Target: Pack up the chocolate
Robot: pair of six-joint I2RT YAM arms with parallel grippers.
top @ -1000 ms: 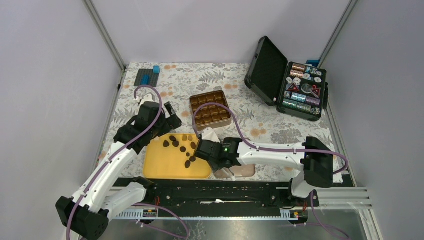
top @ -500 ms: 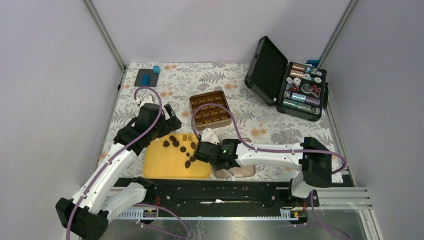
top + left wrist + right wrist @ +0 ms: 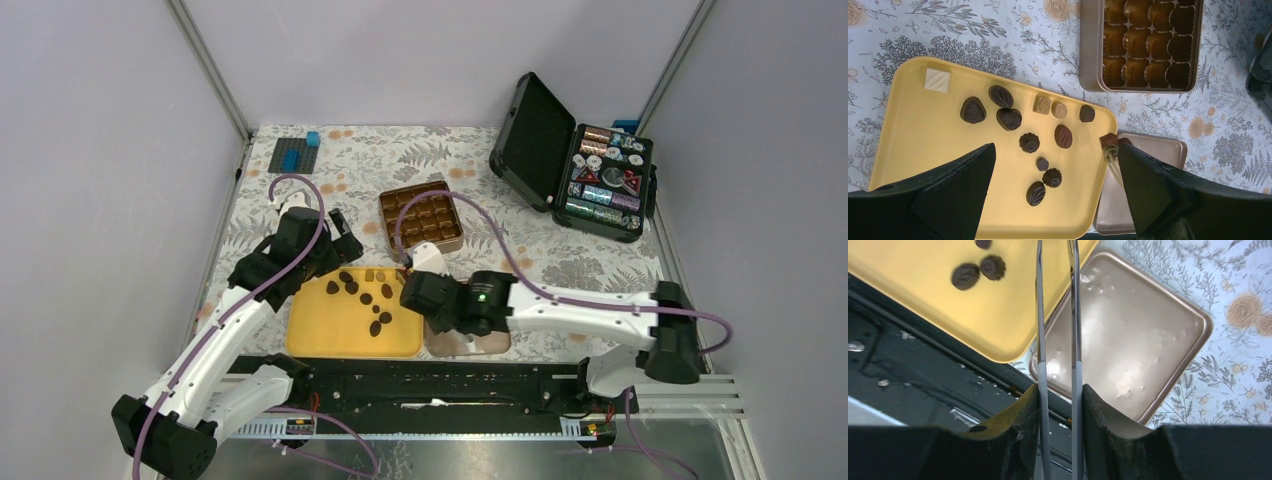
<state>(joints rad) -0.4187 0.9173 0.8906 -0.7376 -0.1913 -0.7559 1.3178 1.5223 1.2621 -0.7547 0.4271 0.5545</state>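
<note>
Gripping a pair of thin metal tongs (image 3: 1040,315), my right pincer (image 3: 1058,407) is clenched on them, and their tips pinch 1 brown piece (image 3: 1108,139) at the right rim of the yellow tray (image 3: 923,145). The chocolate (image 3: 1009,119) lies on this tray near the near edge of the table (image 3: 560,270), left of its middle: 9 dark rounded and oval pieces, some ribbed like leaves, 2 tan ones and 1 pale square. My left pincer (image 3: 1054,150) hangs released above them, fingers wide apart.
</note>
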